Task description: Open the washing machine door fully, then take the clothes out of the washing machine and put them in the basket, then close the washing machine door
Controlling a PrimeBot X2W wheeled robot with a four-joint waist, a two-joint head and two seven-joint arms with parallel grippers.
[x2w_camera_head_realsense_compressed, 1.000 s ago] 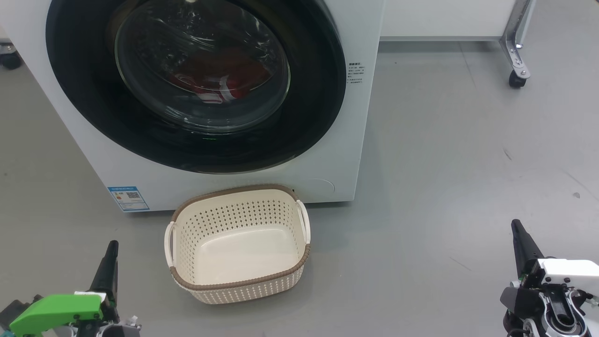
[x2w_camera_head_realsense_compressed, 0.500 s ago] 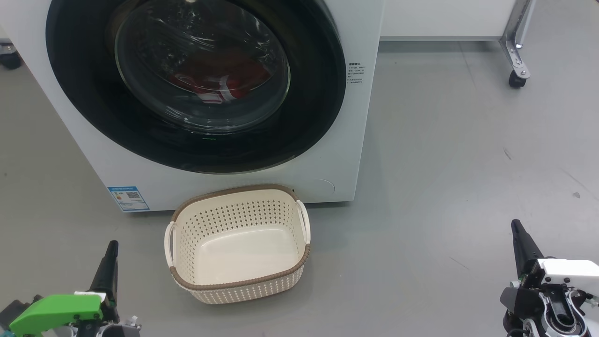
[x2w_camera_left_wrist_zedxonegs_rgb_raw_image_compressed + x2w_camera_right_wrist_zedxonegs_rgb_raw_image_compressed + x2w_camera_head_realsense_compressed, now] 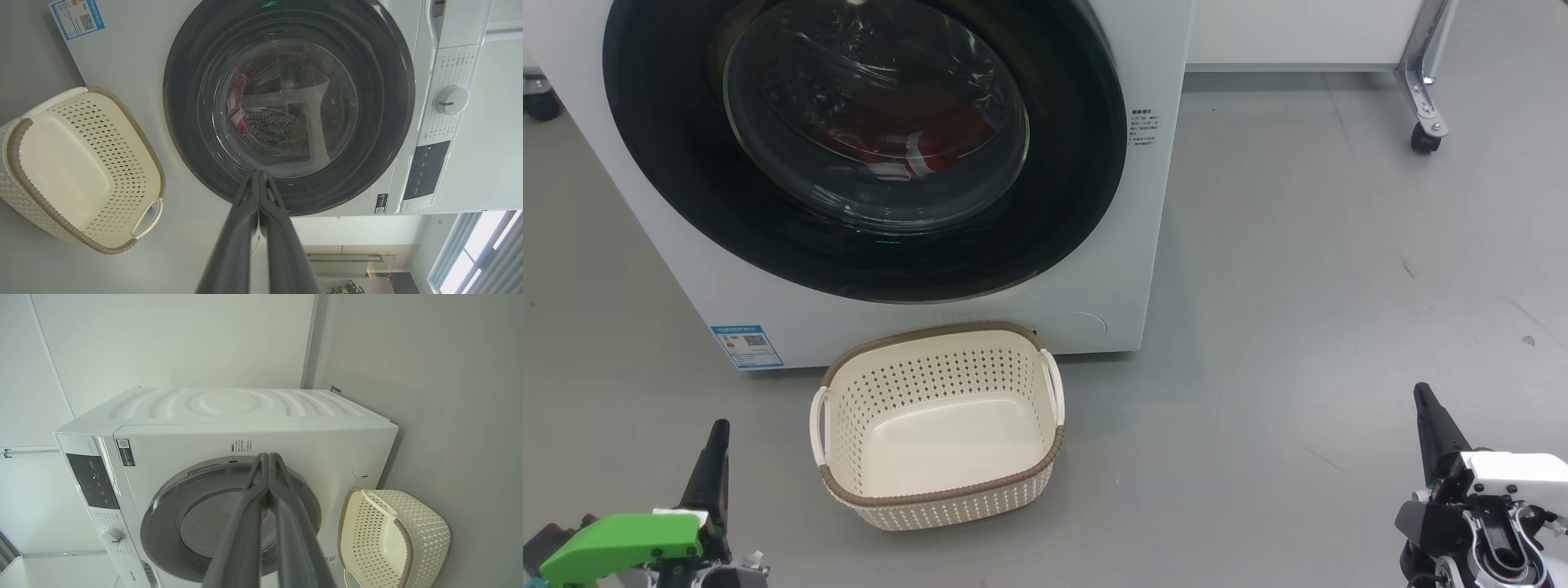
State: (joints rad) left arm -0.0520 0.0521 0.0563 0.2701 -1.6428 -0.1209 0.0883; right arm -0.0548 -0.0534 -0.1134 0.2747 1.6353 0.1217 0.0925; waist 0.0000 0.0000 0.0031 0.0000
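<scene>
The white washing machine (image 3: 915,314) stands ahead with its round black-rimmed door (image 3: 686,196) slightly ajar. Red clothes (image 3: 890,135) with white trim lie inside the drum, seen through the glass bowl, and show again as clothes (image 3: 237,107) in the left wrist view. The cream basket (image 3: 941,498) sits on the floor just in front of the machine, with nothing in it. My left gripper (image 3: 717,429) is at the lower left, shut and empty, well short of the basket. My right gripper (image 3: 1423,394) is at the lower right, shut, holding nothing.
Grey floor (image 3: 1298,286) stretches to the right of the machine. A metal leg on a black caster (image 3: 1423,139) stands at the far right beside a white cabinet. The machine's control panel and dial (image 3: 451,100) sit above the door.
</scene>
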